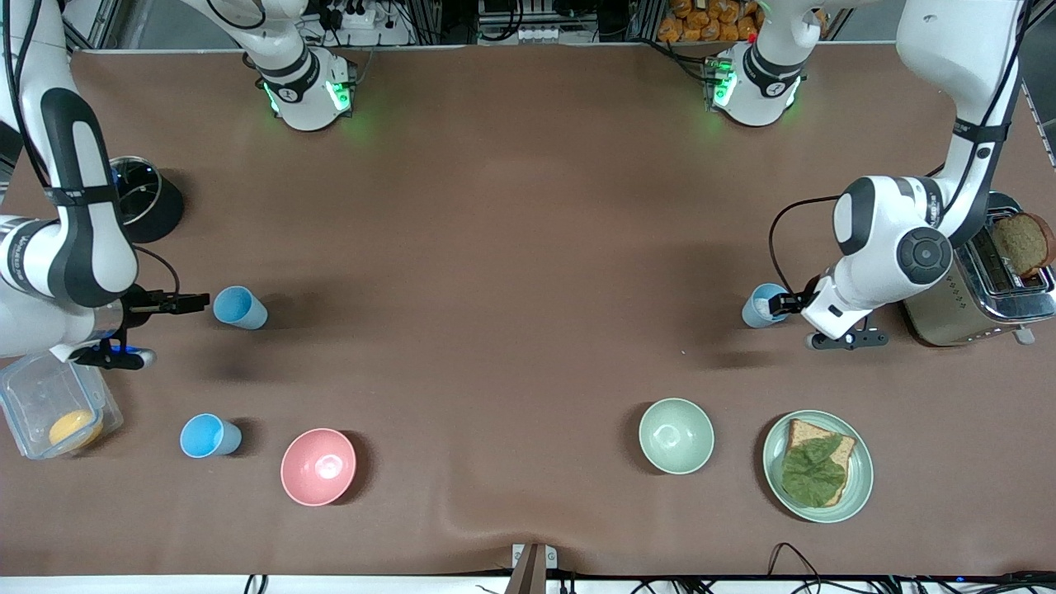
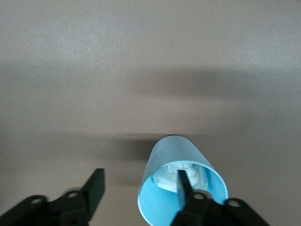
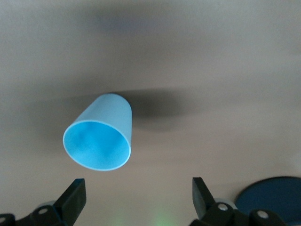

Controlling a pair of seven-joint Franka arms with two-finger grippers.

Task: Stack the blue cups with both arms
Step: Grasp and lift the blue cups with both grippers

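Note:
Three blue cups stand mouth up on the brown table. A sky blue cup (image 1: 239, 308) stands just ahead of my right gripper (image 1: 196, 303), which is open and empty. In the right wrist view this cup (image 3: 100, 139) is ahead of the gripper (image 3: 137, 189) and off toward one finger (image 3: 74, 195). A paler grey-blue cup (image 1: 761, 306) is at my left gripper (image 1: 782, 304). In the left wrist view this gripper (image 2: 139, 182) is open, with one finger (image 2: 183, 184) inside the cup (image 2: 175, 157) and the other outside. Something white and crumpled lies in that cup. A third sky blue cup (image 1: 209, 436) stands nearer the front camera.
A pink bowl (image 1: 318, 466) stands beside the third cup. A pale green bowl (image 1: 676, 435) and a green plate (image 1: 858, 487) with bread and a leaf are toward the left arm's end. A toaster (image 1: 949, 309), a clear food box (image 1: 37, 388) and a black pot (image 1: 153, 216) stand at the table's ends.

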